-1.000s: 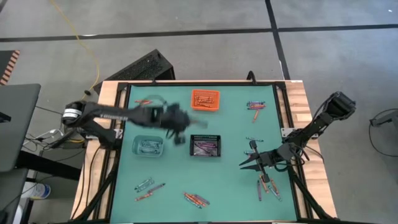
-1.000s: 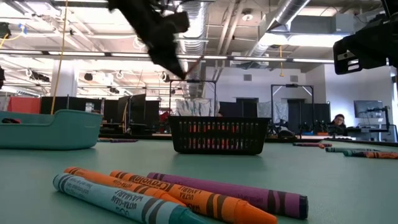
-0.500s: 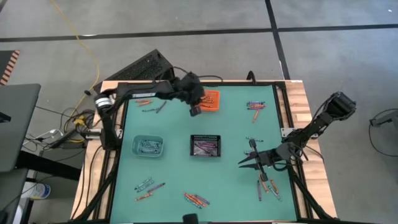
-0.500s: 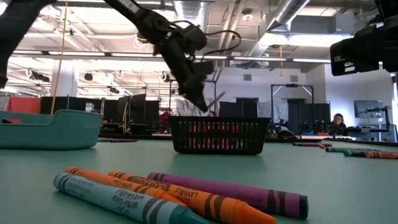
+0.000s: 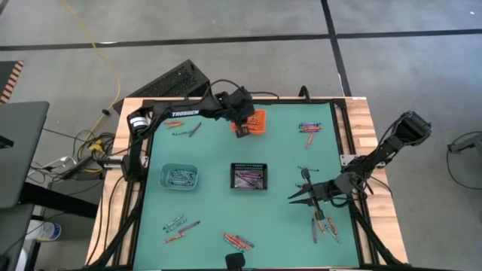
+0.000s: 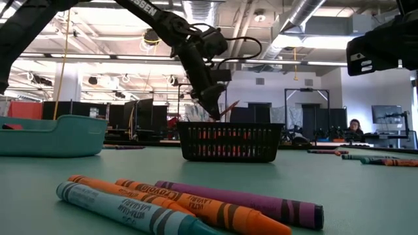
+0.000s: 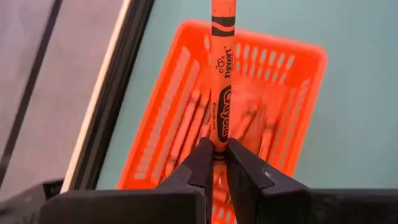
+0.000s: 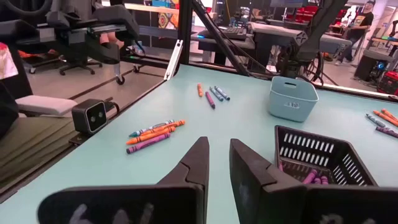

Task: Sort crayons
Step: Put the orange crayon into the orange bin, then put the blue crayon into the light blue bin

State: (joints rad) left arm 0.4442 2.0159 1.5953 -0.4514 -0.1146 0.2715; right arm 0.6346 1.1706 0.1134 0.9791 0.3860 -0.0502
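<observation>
Gripping an orange crayon (image 7: 220, 81) by its lower end, the left gripper (image 7: 216, 151) hangs over the orange bin (image 7: 304, 98) at the far side of the table, its fingers pinched narrow around the stick so that most of the crayon juts out past them. Several orange crayons already lie inside that bin, so the step in hand looks like the drop. To do it well, the crayon should hang over the middle of the bin, away from the rim, and come low before the fingers part, since a long stick let go from high up could bounce off the mesh wall or tip over the edge. Nearer the middle of the table sits the black bin (image 5: 248, 177) with purple crayons in it, and the teal bin (image 5: 179, 177) stands to its left. The right gripper (image 5: 303, 195) waits over the mat beside the black bin, its fingers a little apart with nothing between them. Loose crayons remain: a cluster at the near edge (image 6: 189, 202), a few at the near left (image 5: 179, 226), some by the right arm (image 5: 324, 223), others at the far right (image 5: 309, 128) and far left (image 5: 184, 129).
</observation>
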